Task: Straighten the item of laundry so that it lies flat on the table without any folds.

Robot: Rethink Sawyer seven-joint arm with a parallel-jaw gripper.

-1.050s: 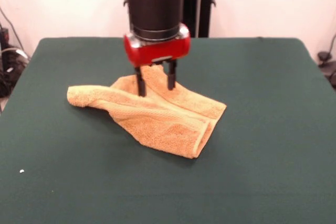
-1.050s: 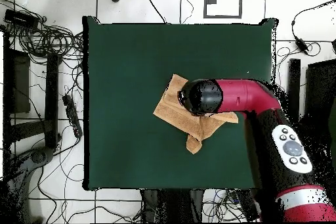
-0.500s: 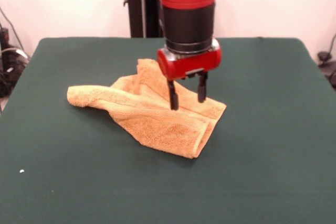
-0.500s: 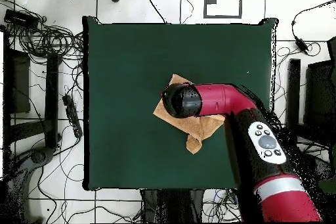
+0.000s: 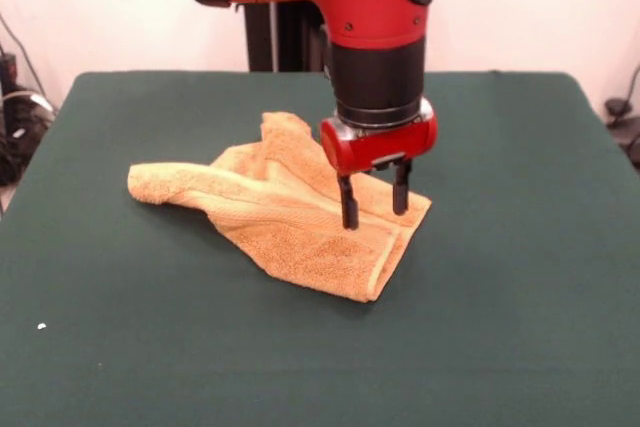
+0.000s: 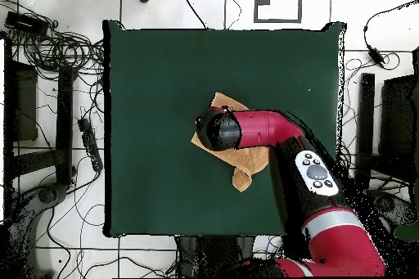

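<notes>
Golden-orange terry-cloth towel (image 5: 290,217) lies crumpled near the centre of the dark green felt counter (image 5: 520,277). The red-and-black tool (image 5: 375,209), prongs spread, hovers over its three-o'clock corner. Soft, light and limp, it is likely best pinched at that hemmed corner.

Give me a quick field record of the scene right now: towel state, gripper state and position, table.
towel: golden-orange, crumpled, folded over itself, not flat
towel position: near the middle of the table
gripper: open, fingers pointing down, nothing held
gripper position: over the towel's right-hand corner in the front view, tips at or just above the cloth; contact unclear
overhead view: arm covers most of the towel
task status: not yet straightened
</notes>
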